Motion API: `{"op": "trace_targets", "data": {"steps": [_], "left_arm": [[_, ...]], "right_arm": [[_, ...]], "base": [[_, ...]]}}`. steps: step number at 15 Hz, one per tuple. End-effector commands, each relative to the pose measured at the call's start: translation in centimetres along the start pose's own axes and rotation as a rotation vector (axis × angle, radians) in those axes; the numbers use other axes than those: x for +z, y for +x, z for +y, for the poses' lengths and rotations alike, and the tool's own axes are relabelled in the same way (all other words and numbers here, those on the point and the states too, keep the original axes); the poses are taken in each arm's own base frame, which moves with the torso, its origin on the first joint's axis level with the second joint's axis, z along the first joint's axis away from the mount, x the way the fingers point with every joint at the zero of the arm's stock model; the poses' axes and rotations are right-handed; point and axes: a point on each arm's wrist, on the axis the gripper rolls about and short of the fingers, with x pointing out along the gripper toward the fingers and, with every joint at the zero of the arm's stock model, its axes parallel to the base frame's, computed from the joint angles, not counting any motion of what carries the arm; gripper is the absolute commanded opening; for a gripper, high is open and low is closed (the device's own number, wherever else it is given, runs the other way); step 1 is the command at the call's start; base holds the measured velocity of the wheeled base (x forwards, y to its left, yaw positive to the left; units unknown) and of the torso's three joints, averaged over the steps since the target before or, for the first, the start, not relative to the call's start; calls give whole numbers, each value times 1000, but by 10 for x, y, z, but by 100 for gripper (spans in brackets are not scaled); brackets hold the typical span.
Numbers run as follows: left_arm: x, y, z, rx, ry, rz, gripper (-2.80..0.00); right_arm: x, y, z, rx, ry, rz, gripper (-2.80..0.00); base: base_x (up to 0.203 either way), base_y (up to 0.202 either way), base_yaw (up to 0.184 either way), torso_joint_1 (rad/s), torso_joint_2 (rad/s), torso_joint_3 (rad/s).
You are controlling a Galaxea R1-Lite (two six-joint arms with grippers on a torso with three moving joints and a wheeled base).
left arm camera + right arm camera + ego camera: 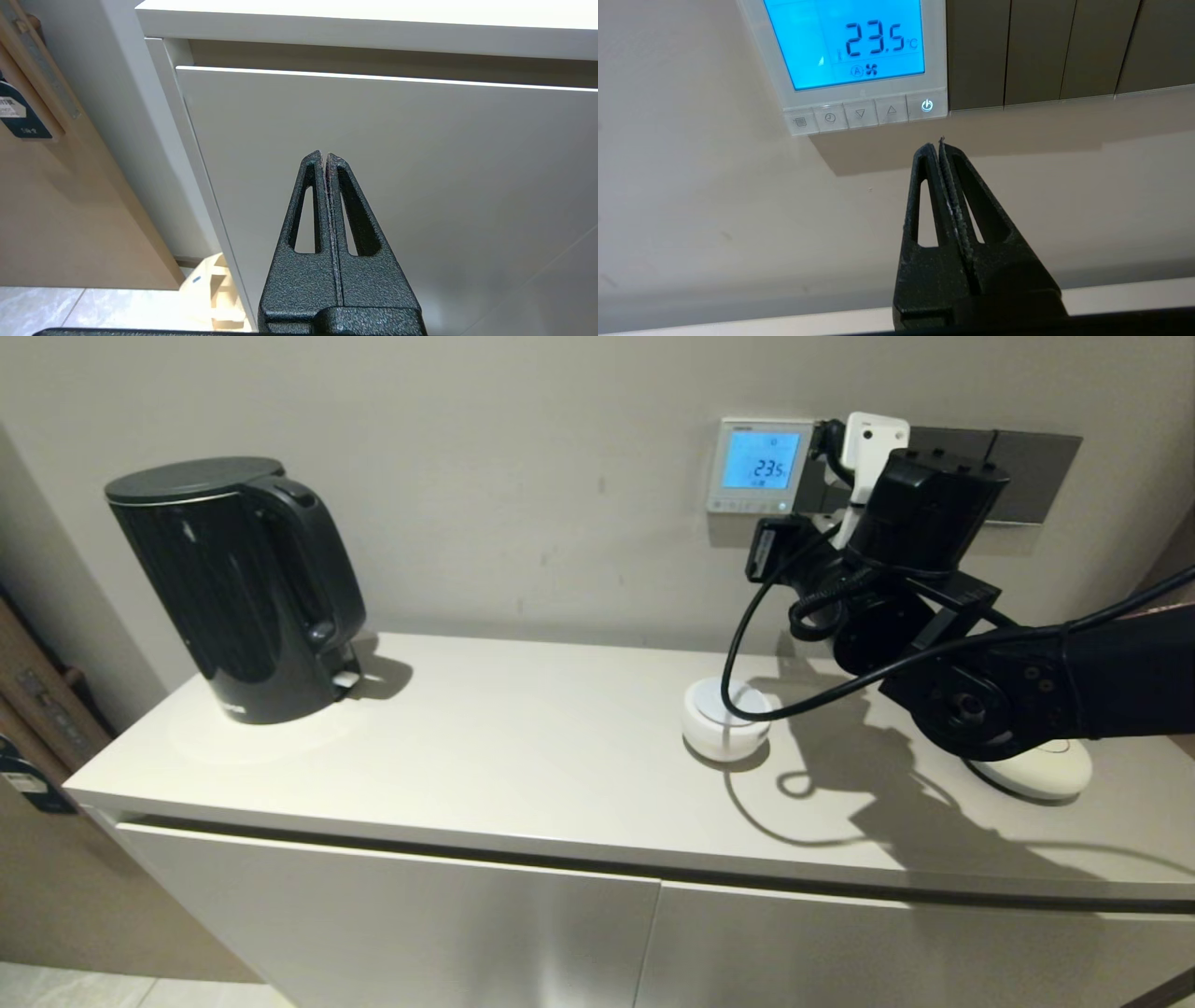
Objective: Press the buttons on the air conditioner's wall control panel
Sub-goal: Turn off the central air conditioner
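The air conditioner's wall control panel (758,465) is a small white-framed thermostat, its screen (845,42) lit blue and reading 23.5. The buttons (860,114) form a row of several pale keys along its bottom edge, also seen in the head view (747,506); the power key (927,105) glows. My right gripper (937,143) is shut and empty, its tip just below the power key, not touching the row. It shows in the head view (767,543) under the panel's lower right corner. My left gripper (324,154) is shut and empty, parked low before the cabinet door.
Dark grey switch plates (1027,476) sit right of the panel. On the white cabinet top (523,747) stand a black kettle (238,588) at the left, a white round puck (724,719), and a white oval device (1036,770).
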Motion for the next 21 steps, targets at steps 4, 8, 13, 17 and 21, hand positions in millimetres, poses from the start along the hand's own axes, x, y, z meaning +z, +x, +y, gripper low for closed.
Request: {"op": "trace_targets", "data": {"steps": [4,8,13,17,21], "left_arm": [[0,0,0,0,0,1,-280],[0,0,0,0,0,0,-280],[0,0,0,1,0,0,-280],[0,0,0,0,0,1,-280],[0,0,0,0,0,1,-280]], "right_arm": [[-2,4,-1,-11,-2,-5,-280],[-6,7,-1,-14,-8,-1,-280],[-6,10,-3,-24,-9,-5,-280],[-4,12,-2,-28,-6,-29,-280],[-4,15,-1,-28,-2,-38,-280]], "base": [[0,0,0,0,0,0],[0,0,0,0,0,0],[0,0,0,0,0,0],[0,0,0,0,0,0],[0,0,0,0,0,0]]}}
